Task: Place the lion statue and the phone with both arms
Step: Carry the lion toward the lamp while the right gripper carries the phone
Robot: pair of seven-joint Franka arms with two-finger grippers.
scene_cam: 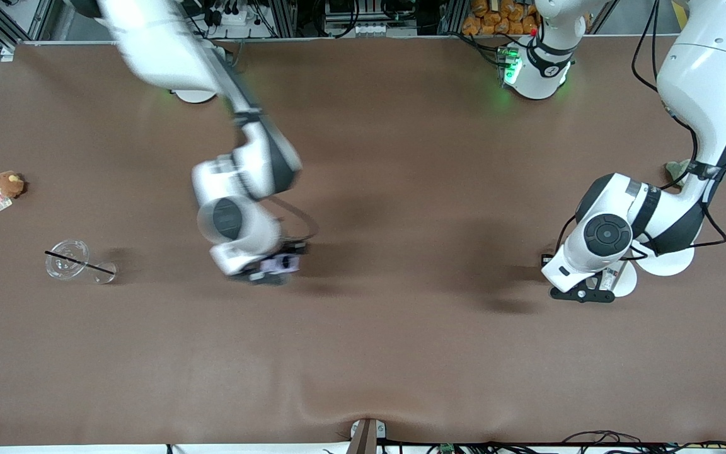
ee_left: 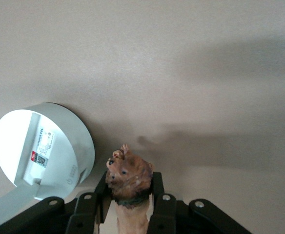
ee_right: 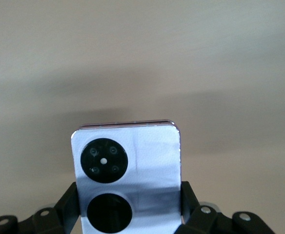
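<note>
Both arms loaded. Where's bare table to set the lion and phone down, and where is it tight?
Free: the wide brown stretch between the right end effector holding the phone and the left end effector holding the lion statue, plus the whole strip nearer the front camera. Tight: around the white round disc under the left arm, and by the clear plastic cup and brown plush toy.

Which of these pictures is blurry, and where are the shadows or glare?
Front view: the right arm is motion-smeared over the phone; soft arm shadows fall on the table. Left wrist view: the white round disc glares beside the lion statue. Right wrist view: phone sharp.
</note>
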